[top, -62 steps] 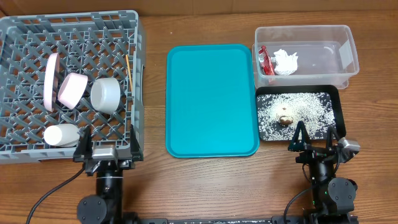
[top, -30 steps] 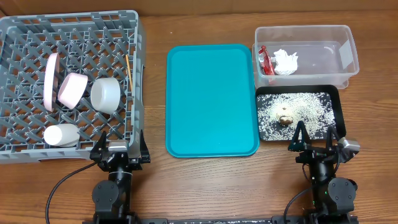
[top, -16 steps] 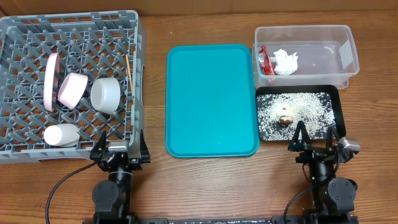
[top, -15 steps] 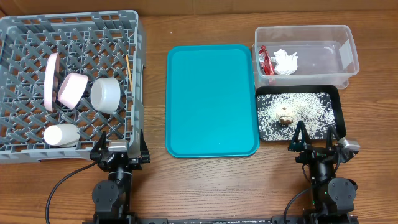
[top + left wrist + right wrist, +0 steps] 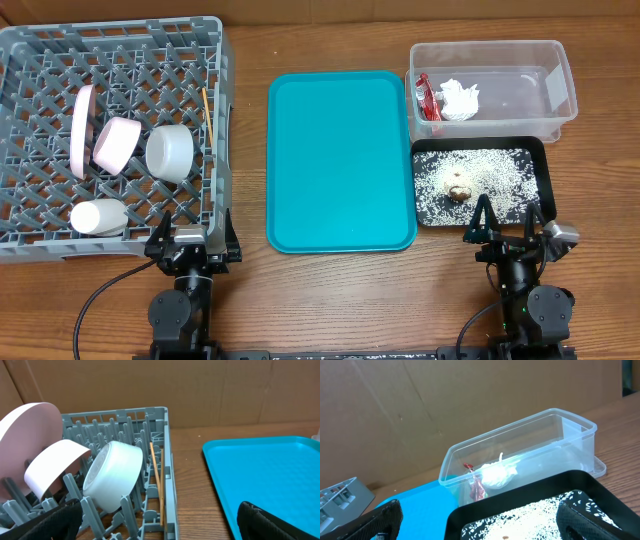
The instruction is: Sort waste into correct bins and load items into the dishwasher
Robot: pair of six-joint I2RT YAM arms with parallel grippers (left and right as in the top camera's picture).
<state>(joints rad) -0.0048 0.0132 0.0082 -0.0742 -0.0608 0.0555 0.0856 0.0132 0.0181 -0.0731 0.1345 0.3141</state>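
Note:
The grey dish rack (image 5: pixel 40 50) at the left holds a white-pink plate (image 5: pixel 82 130), a pinkish dish (image 5: pixel 115 143), a pale bowl (image 5: pixel 170 152), a white cup (image 5: pixel 97 217) and wooden chopsticks (image 5: pixel 208 115). The rack (image 5: pixel 165 467), plate (image 5: pixel 25 422), dish (image 5: pixel 52 462), bowl (image 5: pixel 115 472) and chopsticks (image 5: pixel 156 477) also show in the left wrist view. The clear tub (image 5: pixel 545 60) holds the red wrapper (image 5: pixel 426 98) and white tissue (image 5: pixel 460 98). The black tray (image 5: pixel 540 155) holds rice grains (image 5: pixel 480 175) with brown bits (image 5: pixel 460 190). My left gripper (image 5: pixel 190 243) and right gripper (image 5: pixel 508 222) are open and empty at the table's front edge.
A flat teal serving tray (image 5: pixel 340 160) lies bare between the rack and the bins. It also shows in the left wrist view (image 5: pixel 270 475) and the right wrist view (image 5: pixel 415 507). Brown cardboard walls stand behind the table.
The left gripper shifted a little to the right along the front edge about two seconds ago. Nothing has moved since.

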